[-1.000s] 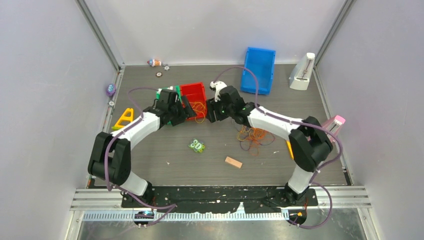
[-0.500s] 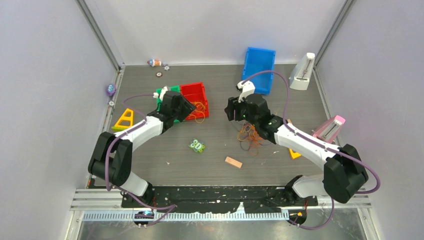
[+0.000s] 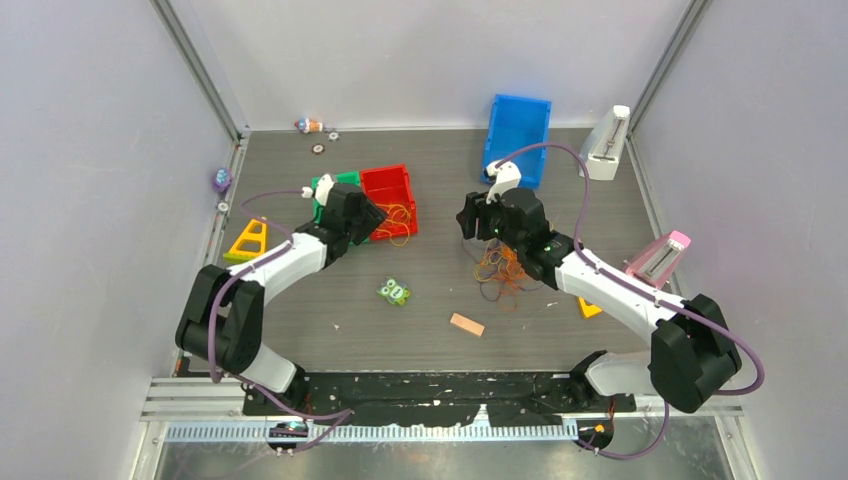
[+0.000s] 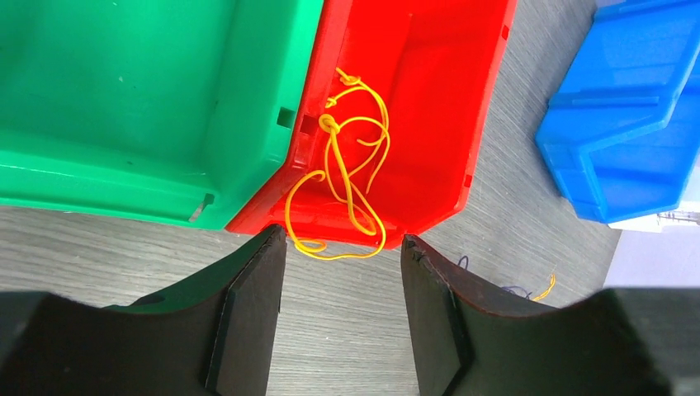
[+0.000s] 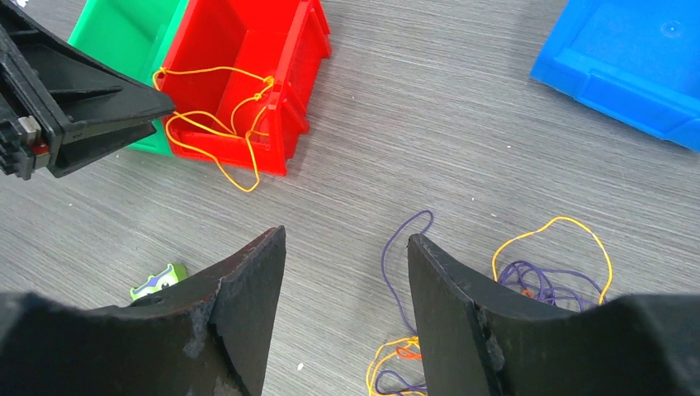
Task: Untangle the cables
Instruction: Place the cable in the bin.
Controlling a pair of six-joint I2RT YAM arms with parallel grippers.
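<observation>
the left gripper (image 4: pixel 342 239) is held with fingers spread and empty, just before the red bin (image 4: pixel 429 74), over whose front lip one orange cable (image 4: pixel 353 177) is draped. the right gripper (image 5: pixel 347 239) is likewise spread and empty, above the table (image 5: pixel 462 115), beside the tangle of orange and purple cables (image 3: pixel 503 270).

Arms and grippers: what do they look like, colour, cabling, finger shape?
Both the left arm and right arm have white links, bulky black joints and a loose mauve cable. The left gripper and right gripper carry flat, black, tapered fingers; the right's look scuffed.
</observation>
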